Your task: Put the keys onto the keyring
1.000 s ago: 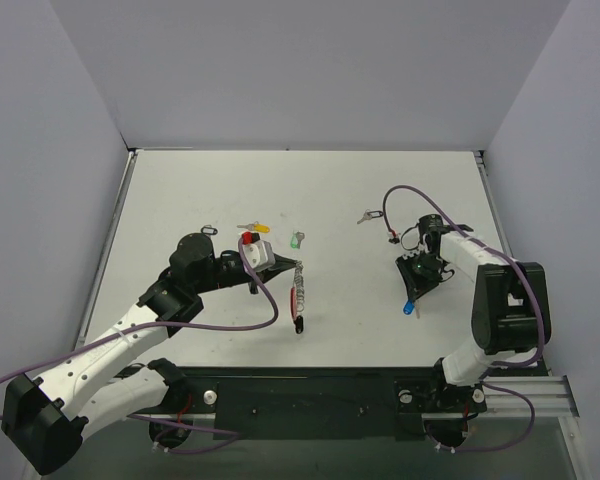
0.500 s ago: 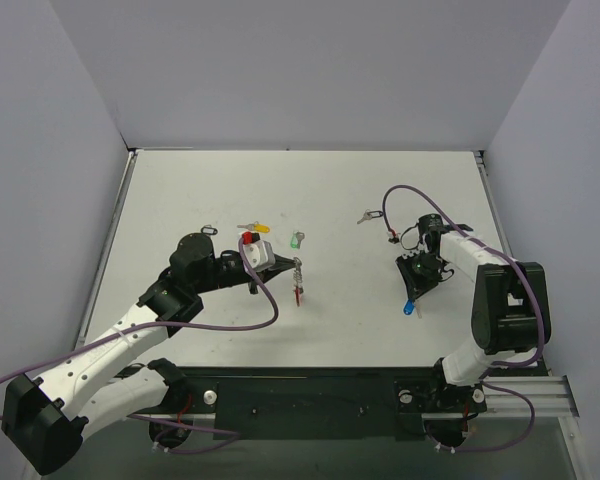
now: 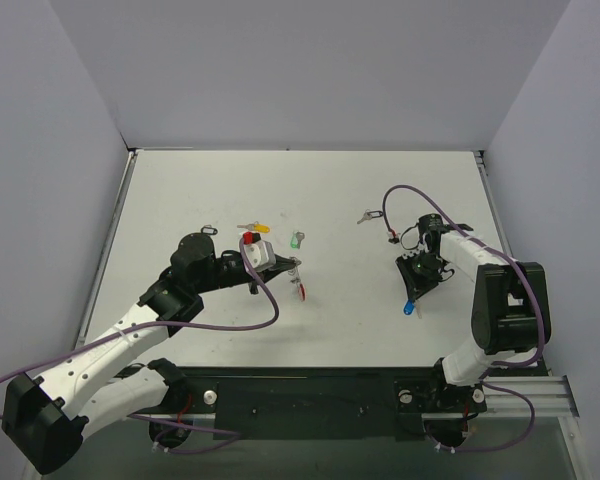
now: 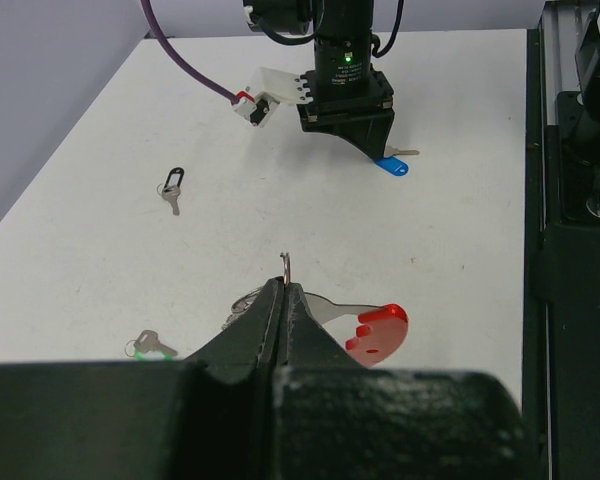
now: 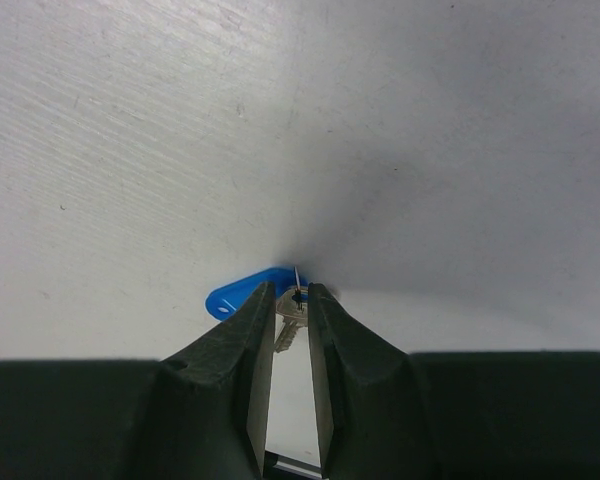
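Left fingers [image 4: 260,330]: keyring [image 4: 375,333] is pinched between them.
Right fingers [image 5: 242,345]: part open around the blue-tagged key [image 5: 242,291], low on the tabletop [image 5: 130,150].

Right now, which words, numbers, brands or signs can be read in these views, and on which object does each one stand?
None: no view shows any readable text.
Red tag of the keyring: blank on the side shown.
Blue tag of the key: blank on the side shown.
Green tag and yellow tag: too small to tell.
Right arm's wrist: a green light, with white lettering below it too small to read.
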{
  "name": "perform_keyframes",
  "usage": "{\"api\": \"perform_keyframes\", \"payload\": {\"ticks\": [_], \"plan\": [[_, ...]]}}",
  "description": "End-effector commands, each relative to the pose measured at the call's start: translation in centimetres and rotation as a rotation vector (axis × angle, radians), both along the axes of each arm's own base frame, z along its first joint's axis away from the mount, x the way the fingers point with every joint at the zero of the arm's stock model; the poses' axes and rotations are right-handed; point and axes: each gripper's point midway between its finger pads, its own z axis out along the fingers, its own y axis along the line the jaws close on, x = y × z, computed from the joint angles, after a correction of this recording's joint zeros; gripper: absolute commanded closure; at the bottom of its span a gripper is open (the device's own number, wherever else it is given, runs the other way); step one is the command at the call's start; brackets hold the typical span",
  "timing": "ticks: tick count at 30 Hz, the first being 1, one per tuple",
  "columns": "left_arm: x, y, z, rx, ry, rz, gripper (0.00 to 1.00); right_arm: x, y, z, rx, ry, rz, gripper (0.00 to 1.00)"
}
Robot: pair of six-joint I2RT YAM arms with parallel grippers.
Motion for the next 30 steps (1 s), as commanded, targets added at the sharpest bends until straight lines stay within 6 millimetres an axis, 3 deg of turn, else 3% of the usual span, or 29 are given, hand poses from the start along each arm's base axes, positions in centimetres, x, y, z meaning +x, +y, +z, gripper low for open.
{"api": "perform_keyframes", "payload": {"ticks": [1,30], "plan": [[0.18,-0.12,1.21,-0.021,-0.05,-0.002,1.0,0.17,-0.23,1.44,0.002,-0.01,-0.008,0.84],[0.05,-0.16,1.04,-0.016,-0.048,-0.009,1.0,-0.02,-0.15,1.26,0.008,0.009,-0.006,0.9]]}}
